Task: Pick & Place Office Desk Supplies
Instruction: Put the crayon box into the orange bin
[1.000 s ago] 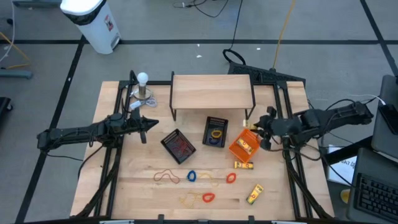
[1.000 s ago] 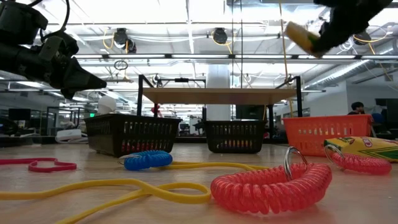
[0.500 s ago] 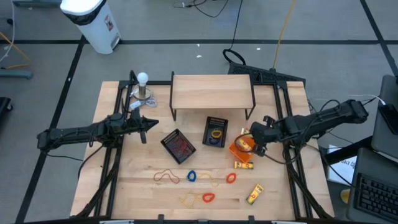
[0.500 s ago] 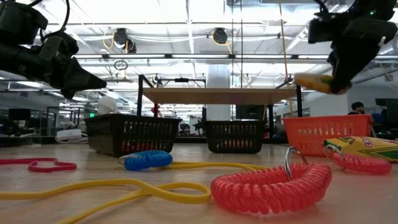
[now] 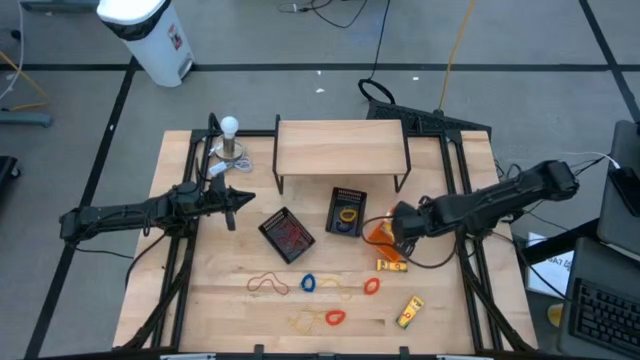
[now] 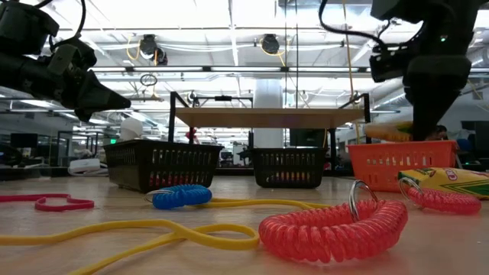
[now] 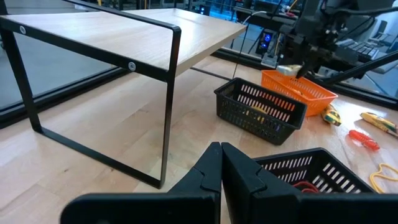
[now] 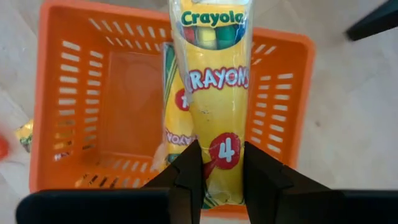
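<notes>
Gripping a yellow Crayola crayon packet (image 8: 219,106) narrowly at one end, the right gripper (image 8: 216,163) fingers hold it above the orange plastic basket (image 8: 74,106), long axis pointing away. Left gripper (image 7: 220,163) fingers closed, empty.

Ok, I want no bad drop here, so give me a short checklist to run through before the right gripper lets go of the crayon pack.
1. Grip: the right gripper is shut on the crayon pack, one finger on each side. Ok.
2. Position: the pack hangs over the inside of the orange tray. Ok.
3. Landing spot: another crayon pack already lies in the tray, partly under the held one; bare floor shows beside it. Ok.
4. Height above the tray floor: cannot tell.
5. Clearance: in the high view the black tray sits apart from the orange tray. Ok.
6. Other arm: the left gripper is shut and waits far off, by the wooden shelf. Ok.
</notes>
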### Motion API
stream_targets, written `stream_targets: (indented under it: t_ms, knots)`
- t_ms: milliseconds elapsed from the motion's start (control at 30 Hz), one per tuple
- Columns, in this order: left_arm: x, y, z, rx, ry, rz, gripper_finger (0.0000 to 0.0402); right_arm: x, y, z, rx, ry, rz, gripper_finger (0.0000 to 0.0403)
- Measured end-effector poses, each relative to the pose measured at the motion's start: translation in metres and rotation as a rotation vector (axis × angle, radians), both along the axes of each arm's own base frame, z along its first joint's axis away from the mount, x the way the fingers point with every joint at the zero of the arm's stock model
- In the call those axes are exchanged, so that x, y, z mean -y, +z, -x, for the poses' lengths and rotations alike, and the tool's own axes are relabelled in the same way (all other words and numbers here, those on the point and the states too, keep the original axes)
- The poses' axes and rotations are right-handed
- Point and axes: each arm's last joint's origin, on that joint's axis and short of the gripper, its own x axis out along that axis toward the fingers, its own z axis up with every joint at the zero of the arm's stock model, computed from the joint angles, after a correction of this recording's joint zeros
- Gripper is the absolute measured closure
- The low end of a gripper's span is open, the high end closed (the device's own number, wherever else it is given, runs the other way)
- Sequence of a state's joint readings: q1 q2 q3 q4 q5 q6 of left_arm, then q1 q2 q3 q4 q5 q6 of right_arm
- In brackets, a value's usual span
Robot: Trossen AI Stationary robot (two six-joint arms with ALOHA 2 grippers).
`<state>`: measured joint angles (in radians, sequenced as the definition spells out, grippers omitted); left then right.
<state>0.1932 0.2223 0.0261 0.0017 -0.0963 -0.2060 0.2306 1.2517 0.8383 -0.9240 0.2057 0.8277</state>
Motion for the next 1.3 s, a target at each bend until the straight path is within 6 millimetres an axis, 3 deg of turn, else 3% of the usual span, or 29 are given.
stream_targets:
  t_ms: [300,733,967,1300]
  knots:
    - [0.000,0.000,0.000,-0.001,0.000,-0.001,0.0398,-0.002,-0.015,-0.008,-0.073,-0.022,-0.010,0.0330]
    - [0.000,0.000,0.000,-0.002,0.000,-0.001,0.0398,-0.004,-0.020,-0.009,-0.111,-0.017,-0.032,0.0325]
    - [0.000,0.000,0.000,-0.003,0.000,0.000,0.0398,-0.004,-0.020,-0.009,-0.120,0.017,-0.032,0.0292]
    - [0.000,0.000,0.000,-0.003,0.000,0.000,0.0398,-0.003,-0.016,-0.003,-0.140,0.027,-0.045,0.0208]
